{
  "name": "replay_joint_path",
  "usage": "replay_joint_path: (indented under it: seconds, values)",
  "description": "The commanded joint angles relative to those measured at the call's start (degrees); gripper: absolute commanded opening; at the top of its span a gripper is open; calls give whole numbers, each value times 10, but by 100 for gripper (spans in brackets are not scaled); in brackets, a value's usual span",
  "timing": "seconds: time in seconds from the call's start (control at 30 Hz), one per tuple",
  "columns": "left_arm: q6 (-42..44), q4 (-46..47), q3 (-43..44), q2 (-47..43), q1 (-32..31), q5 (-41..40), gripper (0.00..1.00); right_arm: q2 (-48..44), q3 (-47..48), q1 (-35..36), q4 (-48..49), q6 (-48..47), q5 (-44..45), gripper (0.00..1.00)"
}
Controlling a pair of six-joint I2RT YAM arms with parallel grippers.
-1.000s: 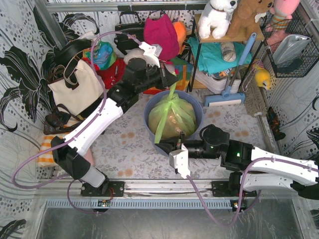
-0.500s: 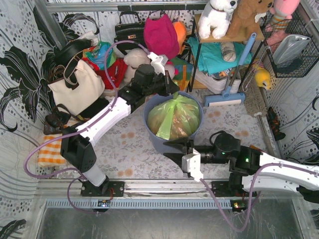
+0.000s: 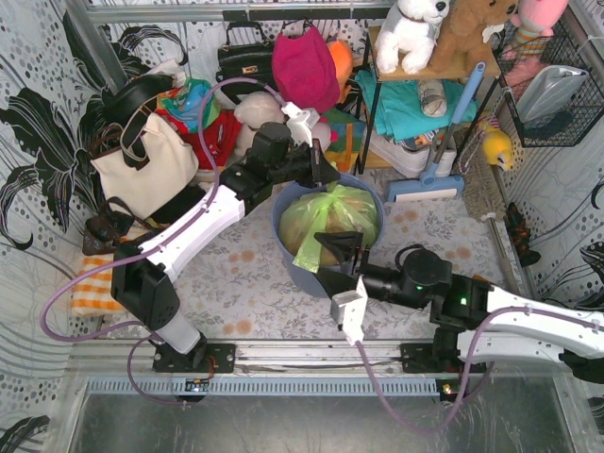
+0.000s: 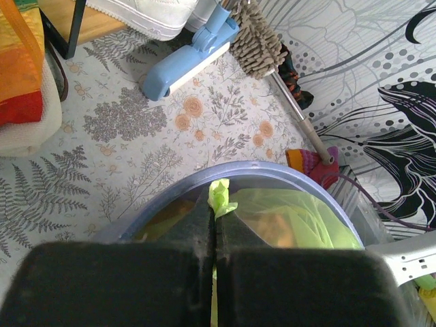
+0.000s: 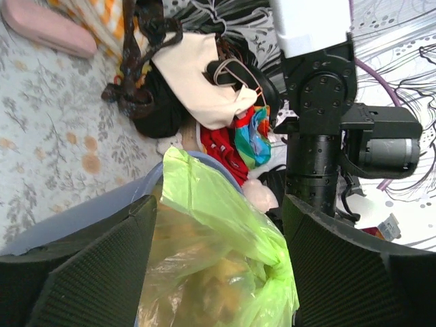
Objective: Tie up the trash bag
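The trash bag [image 3: 332, 219], thin light-green plastic with tan paper showing through, sits in the round blue-grey bin [image 3: 287, 253]. My left gripper [image 3: 330, 176] hangs over the bin's far rim, shut on a narrow green tail of the bag [image 4: 219, 196]. Its pads [image 4: 194, 225] meet with the tail poking out of them. At the bin's near side my right gripper [image 3: 338, 260] is open. The bag's loose flap [image 5: 204, 204] and a twisted knot [image 5: 276, 255] lie between its fingers [image 5: 102, 272], which do not press on the plastic.
Behind the bin is a blue floor brush [image 3: 427, 181], and a shelf [image 3: 415, 71] holding stuffed toys and folded cloths. A cream tote [image 3: 142, 165], handbags and clothes pile up at the back left. A striped orange cloth [image 3: 90, 283] lies at the left.
The right gripper has opened and let go of its bag tail, drew back, then came up to the bag's front. The left gripper came down, and the stretched bag slackened into the bin.
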Motion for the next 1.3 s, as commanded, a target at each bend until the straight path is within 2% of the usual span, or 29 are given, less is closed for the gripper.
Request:
replay_joint_path:
  seconds: [0.0, 0.1, 0.23, 0.3, 0.33, 0.43, 0.5, 0.7, 0.77, 0.87, 1.07, 1.27]
  values:
    - [9, 6, 9, -15, 0, 15, 0, 46, 25, 4, 51, -70, 54, 73]
    - [8, 9, 6, -19, 0, 14, 0, 73, 30, 2, 79, -74, 58, 67]
    - [10, 8, 3, -26, 0, 15, 0, 95, 44, -2, 83, -57, 62, 44]
    - [12, 8, 0, -30, 0, 12, 0, 92, 42, -3, 84, -49, 66, 37]
    - [13, 8, -2, -31, 0, 11, 0, 88, 41, -3, 84, -44, 67, 37]
    - [17, 6, -5, -36, 0, 8, 0, 75, 34, -3, 83, -29, 78, 47]
    - [18, 6, -5, -38, 0, 8, 0, 69, 34, -3, 78, -25, 87, 45]
    - [20, 5, -2, -41, 0, 6, 0, 70, 47, -3, 60, 30, 87, 3]
    - [22, 4, -1, -43, 0, 4, 0, 70, 53, -3, 48, 64, 88, 0]
    - [25, 3, 0, -46, 1, -1, 0, 66, 61, -3, 42, 141, 92, 0]
    - [30, 1, 6, -45, 0, -8, 0, 73, 96, -3, 39, 396, 187, 0]
    - [37, 10, 16, -41, 1, -24, 0, 83, 155, -3, -69, 702, 267, 0]
